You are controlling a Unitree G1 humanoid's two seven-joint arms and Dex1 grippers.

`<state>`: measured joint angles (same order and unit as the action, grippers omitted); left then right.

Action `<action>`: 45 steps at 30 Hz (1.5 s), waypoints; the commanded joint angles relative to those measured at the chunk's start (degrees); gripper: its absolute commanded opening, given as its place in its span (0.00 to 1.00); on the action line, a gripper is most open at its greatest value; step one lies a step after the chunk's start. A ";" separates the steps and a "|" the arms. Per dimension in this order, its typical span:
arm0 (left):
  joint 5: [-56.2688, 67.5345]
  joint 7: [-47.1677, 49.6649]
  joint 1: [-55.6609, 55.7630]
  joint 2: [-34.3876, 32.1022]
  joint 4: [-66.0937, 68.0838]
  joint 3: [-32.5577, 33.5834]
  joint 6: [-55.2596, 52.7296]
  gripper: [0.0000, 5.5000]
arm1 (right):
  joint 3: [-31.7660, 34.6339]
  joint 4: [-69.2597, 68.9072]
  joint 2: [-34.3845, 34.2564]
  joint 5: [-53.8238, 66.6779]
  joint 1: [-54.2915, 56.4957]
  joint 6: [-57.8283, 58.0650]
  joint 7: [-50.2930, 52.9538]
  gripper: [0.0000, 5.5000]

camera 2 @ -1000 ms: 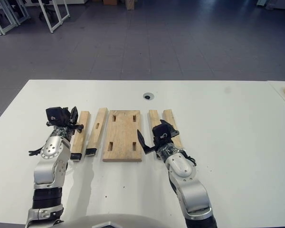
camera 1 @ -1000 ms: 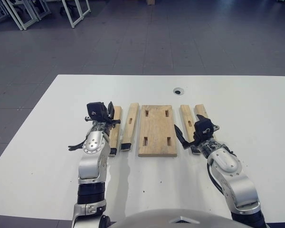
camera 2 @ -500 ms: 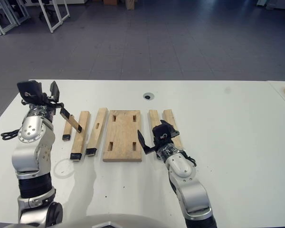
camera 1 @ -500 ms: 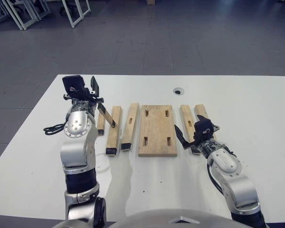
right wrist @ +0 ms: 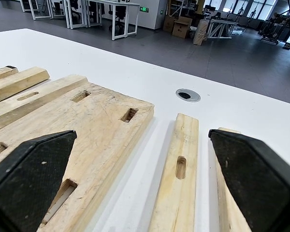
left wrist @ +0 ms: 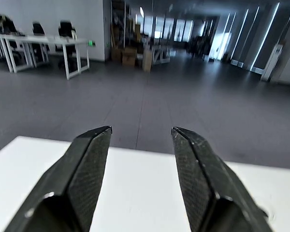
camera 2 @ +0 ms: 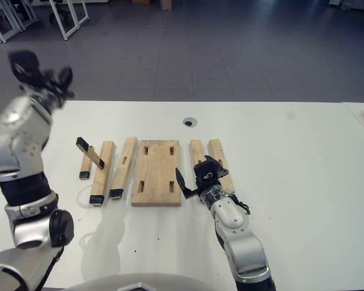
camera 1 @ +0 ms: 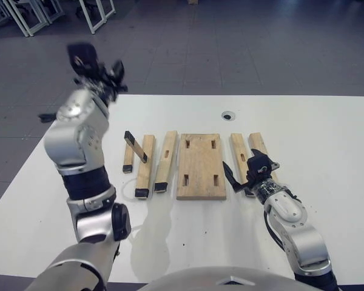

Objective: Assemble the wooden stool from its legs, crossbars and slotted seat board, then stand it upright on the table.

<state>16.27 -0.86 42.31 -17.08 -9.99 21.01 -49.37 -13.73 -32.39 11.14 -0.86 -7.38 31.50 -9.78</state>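
**A:** Head view first. Where's the seat board (camera 1: pixel 200 165)?

**B:** Flat on the table (camera 1: pixel 327 133), slots up to take the joints. Paired legs (camera 1: pixel 155 162) lie at its 9 and 3 o'clock. The crossbars (camera 1: pixel 133 151) are farther out at 9, one propped aslant.

**A:** And the left gripper (camera 1: pixel 98 68)?

**B:** High at 10 o'clock, well off the parts. In the left wrist view, its fingers (left wrist: pixel 89 159) are parted and empty.

**A:** Right wrist view?

**B:** The right gripper (right wrist: pixel 142 145) is spread wide and low. The inner right leg (right wrist: pixel 179 193) is framed between its fingers, but the gripper is idle, held still above the legs.
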 commanded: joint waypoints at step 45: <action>7.12 6.02 -63.13 6.23 -32.45 -17.05 -15.78 0.74 | 1.50 0.16 0.29 -0.49 -0.29 0.23 0.20 0.92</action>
<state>24.01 6.64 -20.29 -11.27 -44.99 4.44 -67.07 -12.41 -32.42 11.32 -1.11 -8.22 31.82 -9.33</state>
